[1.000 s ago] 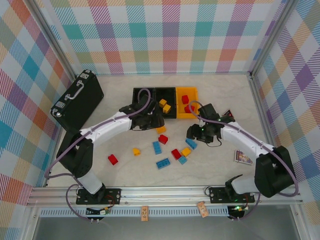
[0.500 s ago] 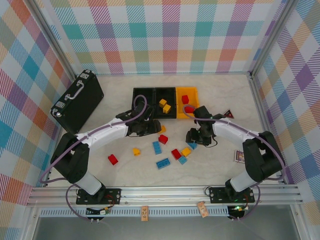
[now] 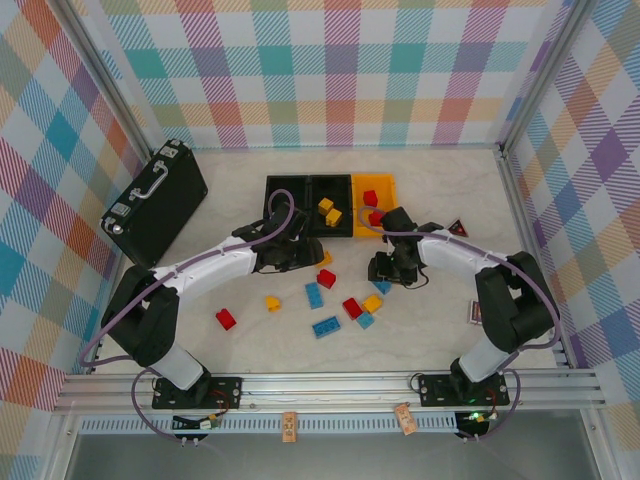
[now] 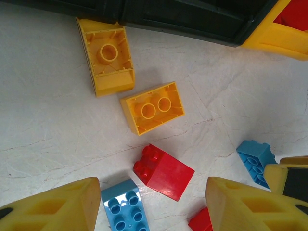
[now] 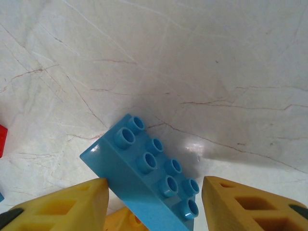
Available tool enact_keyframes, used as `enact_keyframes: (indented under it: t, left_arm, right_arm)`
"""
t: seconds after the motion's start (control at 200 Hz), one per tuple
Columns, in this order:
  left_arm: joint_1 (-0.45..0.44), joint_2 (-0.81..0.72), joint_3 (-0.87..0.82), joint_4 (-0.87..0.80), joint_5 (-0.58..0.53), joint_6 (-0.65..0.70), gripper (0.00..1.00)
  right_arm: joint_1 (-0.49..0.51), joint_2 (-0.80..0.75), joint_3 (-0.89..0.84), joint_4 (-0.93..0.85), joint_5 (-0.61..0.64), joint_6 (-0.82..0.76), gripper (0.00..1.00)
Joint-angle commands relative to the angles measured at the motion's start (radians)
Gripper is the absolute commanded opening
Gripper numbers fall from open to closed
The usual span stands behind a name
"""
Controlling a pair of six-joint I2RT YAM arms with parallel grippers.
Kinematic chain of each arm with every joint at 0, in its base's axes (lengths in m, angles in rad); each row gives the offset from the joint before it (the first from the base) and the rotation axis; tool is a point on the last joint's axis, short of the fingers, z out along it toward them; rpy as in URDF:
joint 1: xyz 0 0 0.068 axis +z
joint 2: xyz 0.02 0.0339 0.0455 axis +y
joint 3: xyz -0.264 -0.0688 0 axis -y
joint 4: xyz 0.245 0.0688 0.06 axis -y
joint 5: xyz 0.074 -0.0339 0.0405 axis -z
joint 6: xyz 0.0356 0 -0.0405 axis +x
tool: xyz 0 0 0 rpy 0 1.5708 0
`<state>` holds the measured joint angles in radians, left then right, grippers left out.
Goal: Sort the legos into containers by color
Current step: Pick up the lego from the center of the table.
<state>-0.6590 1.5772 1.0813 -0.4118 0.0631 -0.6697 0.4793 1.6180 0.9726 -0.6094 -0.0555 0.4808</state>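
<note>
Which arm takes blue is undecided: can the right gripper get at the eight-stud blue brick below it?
Probably yes: the right gripper hangs right over the blue brick, jaws open either side, nothing covering it.

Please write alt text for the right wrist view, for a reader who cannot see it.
A blue eight-stud lego lies on its side on the pale marbled table, between the open yellow fingers of the right gripper. A red piece shows at left.
</note>
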Motion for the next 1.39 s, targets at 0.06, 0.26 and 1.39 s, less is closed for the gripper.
enact_keyframes:
  t: [0.06, 0.26, 1.39]
  left_arm:
    - [-0.012, 0.008, -0.018, 0.005, 0.006, -0.018, 0.59]
    - [-0.012, 0.011, -0.020, 0.005, 0.006, -0.019, 0.59]
    - [-0.011, -0.110, -0.133, 0.030, -0.021, -0.063, 0.59]
  right_arm:
    - [0.011, 0.028, 0.009, 0.000, 0.010, -0.018, 0.56]
    - [0.014, 0.019, 0.000, 0.028, -0.023, -0.012, 0.57]
    - [0.087, 0.067, 0.159, -0.021, 0.018, -0.026, 0.30]
